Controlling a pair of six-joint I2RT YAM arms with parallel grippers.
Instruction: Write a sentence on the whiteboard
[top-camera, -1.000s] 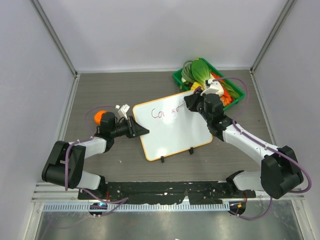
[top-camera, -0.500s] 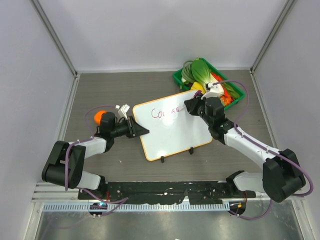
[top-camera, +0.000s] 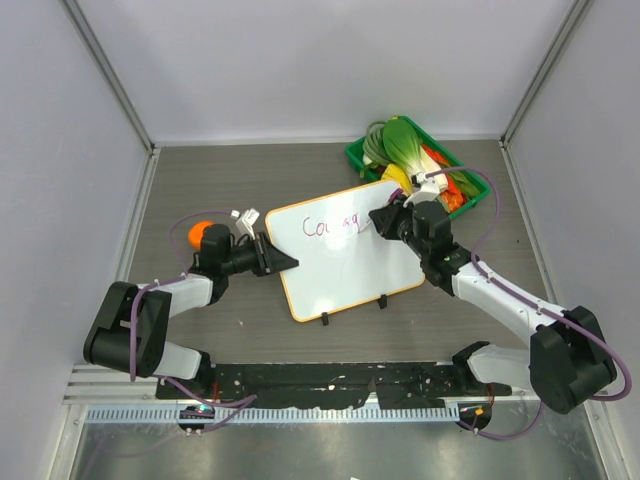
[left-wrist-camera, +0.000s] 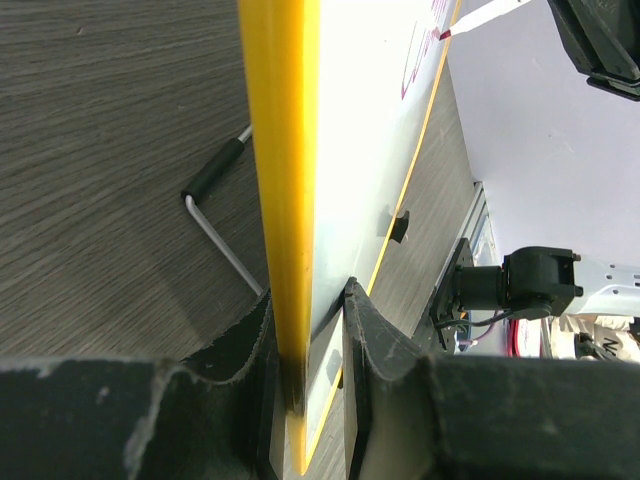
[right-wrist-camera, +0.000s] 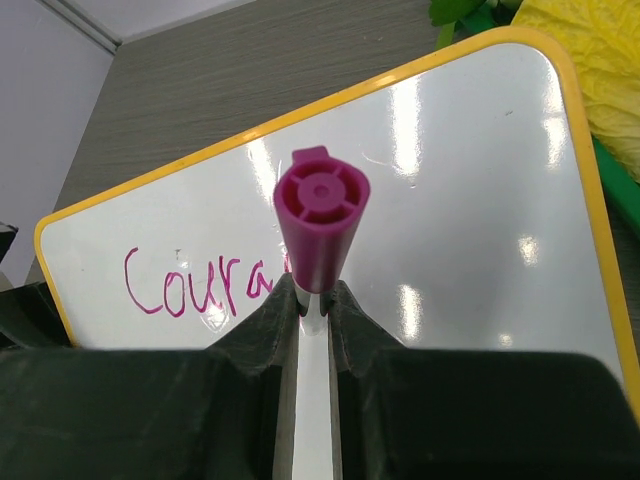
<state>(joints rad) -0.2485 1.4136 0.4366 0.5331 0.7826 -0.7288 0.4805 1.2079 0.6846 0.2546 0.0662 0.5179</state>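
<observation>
- Left arm (top-camera: 180, 290) lies low along the bench (top-camera: 200, 190); left jaws clamped on the whiteboard (top-camera: 345, 265) edge (its left side), mid-bench.
- Right arm (top-camera: 490, 290) reaches inward; right jaws clamped on the marker (right-wrist-camera: 320, 215), tip at the sentence (top-camera: 330, 227), which begins "Coura".

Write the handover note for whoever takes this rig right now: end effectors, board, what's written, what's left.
Left end effector: shut on the whiteboard at its left edge, one finger on each face of the orange frame.
Right end effector: shut on the purple marker, tip at the board beside the last letter.
Whiteboard: on the table between the arms, clips on the near edge.
Done: the sentence reads "Coura" in the right wrist view; the marker hides whatever follows.
Left: finish that word, then write the rest.
</observation>
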